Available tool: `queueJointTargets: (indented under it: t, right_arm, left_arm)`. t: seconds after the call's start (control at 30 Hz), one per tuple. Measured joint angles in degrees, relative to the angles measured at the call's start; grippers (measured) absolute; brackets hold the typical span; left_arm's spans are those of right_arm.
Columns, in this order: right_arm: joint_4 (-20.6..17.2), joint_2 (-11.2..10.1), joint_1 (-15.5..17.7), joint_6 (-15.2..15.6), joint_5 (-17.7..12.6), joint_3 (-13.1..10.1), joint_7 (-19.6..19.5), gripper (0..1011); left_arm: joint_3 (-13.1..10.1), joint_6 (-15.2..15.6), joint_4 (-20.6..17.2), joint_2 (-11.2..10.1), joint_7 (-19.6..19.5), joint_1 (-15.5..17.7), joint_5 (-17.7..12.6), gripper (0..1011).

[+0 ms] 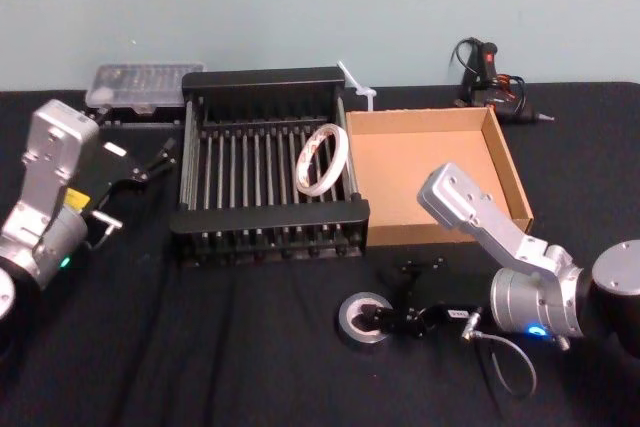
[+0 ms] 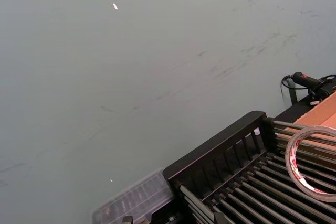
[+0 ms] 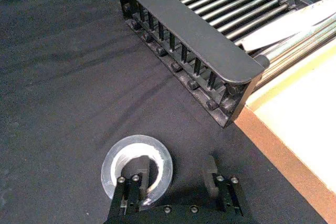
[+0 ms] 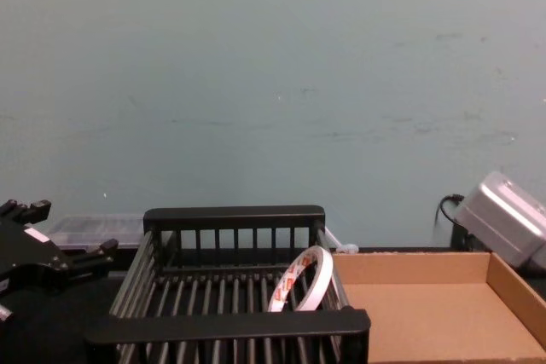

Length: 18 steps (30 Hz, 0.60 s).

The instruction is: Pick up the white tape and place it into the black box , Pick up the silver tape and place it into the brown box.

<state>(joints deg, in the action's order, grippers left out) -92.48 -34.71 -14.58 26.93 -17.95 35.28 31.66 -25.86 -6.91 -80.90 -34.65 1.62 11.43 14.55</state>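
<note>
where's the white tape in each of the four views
Head view: white tape leans inside the black box, near its right side.
Left wrist view: its ring shows at the right edge, on the box bars.
Right wrist view: a pale strip at upper right, likely its edge.
Chest view: it stands tilted in the box.
Shared landmark: the black box, beside the brown box.

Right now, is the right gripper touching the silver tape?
Touching. In the right wrist view, one finger of the open right gripper sits inside the silver tape's core against its inner wall; the other finger stands outside it.
</note>
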Motion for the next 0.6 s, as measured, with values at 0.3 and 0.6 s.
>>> queueJointTargets:
  t: [0.3, 0.6]
  right_arm:
    - [0.0, 0.0, 0.0, 0.0, 0.0, -0.1, 0.0, 397]
    - [0.0, 0.0, 0.0, 0.0, -0.1, -0.1, -0.1, 155]
  left_arm:
    - [0.0, 0.0, 0.0, 0.0, 0.0, 0.0, 0.0, 1001]
    - [0.0, 0.0, 0.0, 0.0, 0.0, 0.0, 0.0, 1001]
